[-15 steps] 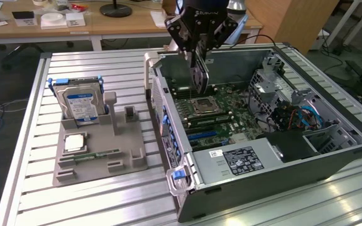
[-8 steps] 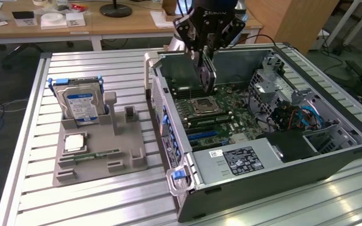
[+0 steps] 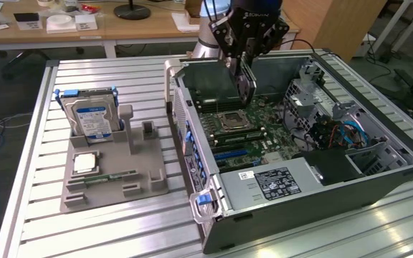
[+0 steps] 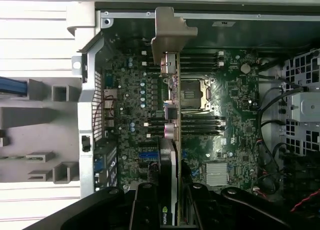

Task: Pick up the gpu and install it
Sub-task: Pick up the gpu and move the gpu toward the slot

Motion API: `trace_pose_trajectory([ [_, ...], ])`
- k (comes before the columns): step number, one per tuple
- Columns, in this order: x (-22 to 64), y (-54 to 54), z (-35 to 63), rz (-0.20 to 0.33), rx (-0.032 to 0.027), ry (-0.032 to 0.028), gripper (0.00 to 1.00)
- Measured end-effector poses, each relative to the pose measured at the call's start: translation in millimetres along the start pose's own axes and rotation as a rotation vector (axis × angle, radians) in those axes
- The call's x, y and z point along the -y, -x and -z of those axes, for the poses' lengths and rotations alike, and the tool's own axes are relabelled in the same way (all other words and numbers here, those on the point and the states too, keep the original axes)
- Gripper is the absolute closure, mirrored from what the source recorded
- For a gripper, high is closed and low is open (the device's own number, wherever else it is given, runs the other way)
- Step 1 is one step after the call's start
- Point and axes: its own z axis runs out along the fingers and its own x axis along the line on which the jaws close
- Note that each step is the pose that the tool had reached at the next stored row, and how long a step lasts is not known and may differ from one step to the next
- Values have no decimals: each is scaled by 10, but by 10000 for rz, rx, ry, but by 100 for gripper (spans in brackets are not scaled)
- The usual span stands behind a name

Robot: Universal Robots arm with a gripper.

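From where I stand, the gripper (image 3: 244, 57) is clamped on the gpu (image 3: 244, 83). Its fingers pinch the card's upper edge, so the card hangs edge-down directly beneath them. Both are over the open computer case (image 3: 378, 183), well above its motherboard (image 3: 264, 126) and close to the processor socket (image 3: 233, 119). The card's silver bracket (image 4: 170, 32) points along the case's rear wall. The card doesn't touch the board.

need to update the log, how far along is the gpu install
Done: the gpu is picked up. In hand: the tool is shut on it, holding it upright above the open case, over the motherboard near the processor socket. Left: the card looks not yet seated in any slot.
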Motion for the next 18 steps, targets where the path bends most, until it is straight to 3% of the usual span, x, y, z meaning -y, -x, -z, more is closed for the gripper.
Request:
trace_pose_trajectory([
  [10, -2, 58, -3, 1, 1, 2, 73],
  [18, -7, 192, -10, 0, 0, 1, 73],
])
